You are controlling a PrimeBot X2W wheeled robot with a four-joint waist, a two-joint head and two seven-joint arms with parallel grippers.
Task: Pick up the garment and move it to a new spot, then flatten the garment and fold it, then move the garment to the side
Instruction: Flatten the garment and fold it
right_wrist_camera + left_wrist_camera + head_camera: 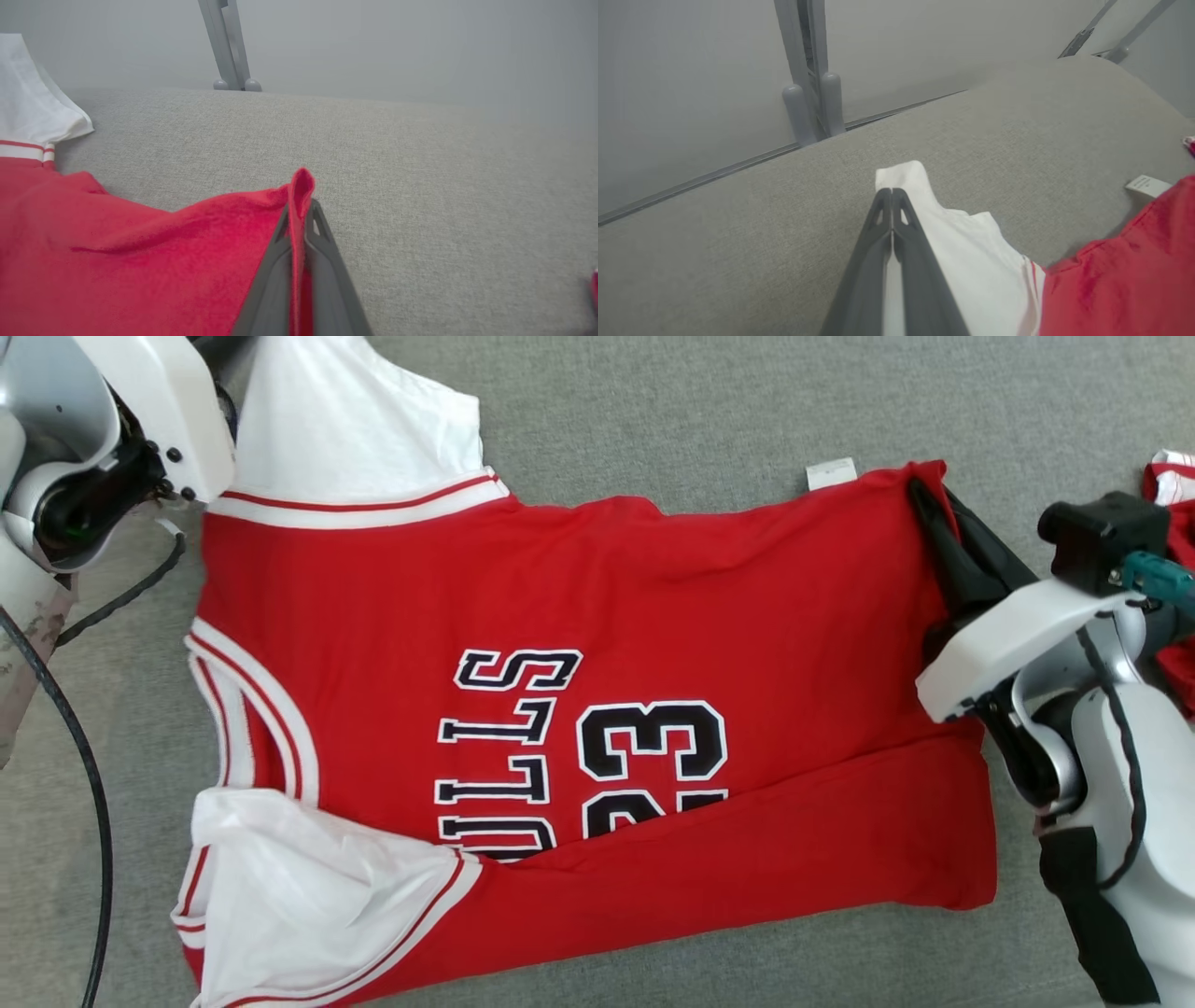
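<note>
Jersey (653,616): left pincer (892,193) is clamping white sleeve (952,233), right pincer (301,210) is clamping red hem (301,179). Both should be lifting evenly, keeping cloth taut.

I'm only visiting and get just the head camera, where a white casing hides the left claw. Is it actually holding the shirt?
Observer: Yes. The left wrist view shows the left gripper shut on the tip of the white sleeve of the jersey.
Visitor: And the right claw, at the red edge?
Observer: The right gripper is shut too, and the right wrist view shows a fold of the red hem poking up out of its grip.
</note>
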